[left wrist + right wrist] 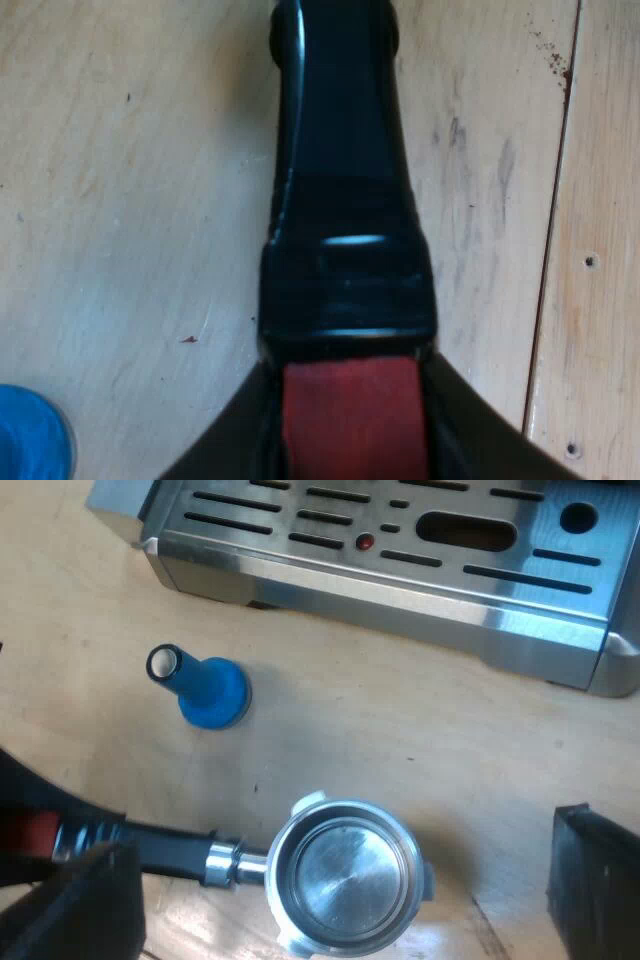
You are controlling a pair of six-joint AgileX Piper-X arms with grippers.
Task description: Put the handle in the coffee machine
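Note:
The metal holder [345, 875] is held above the wooden table with its round basket facing up. Its dark handle [345, 150] ends in red [352, 425], and my left gripper [350, 400] is shut on that red end, a finger pressed to each side. In the right wrist view the same handle [165, 848] runs from the basket to my left gripper [25, 830]. My right gripper [340, 900] hangs open above the basket, its two fingers [595, 880] wide apart and touching nothing. The espresso machine [400, 575] shows its slotted metal drip tray beyond the holder.
A blue tamper [205, 690] stands on the table between the holder and the machine's tray, and its edge [30, 440] shows close to my left gripper. The table top [400, 740] is pale wood with seams between boards.

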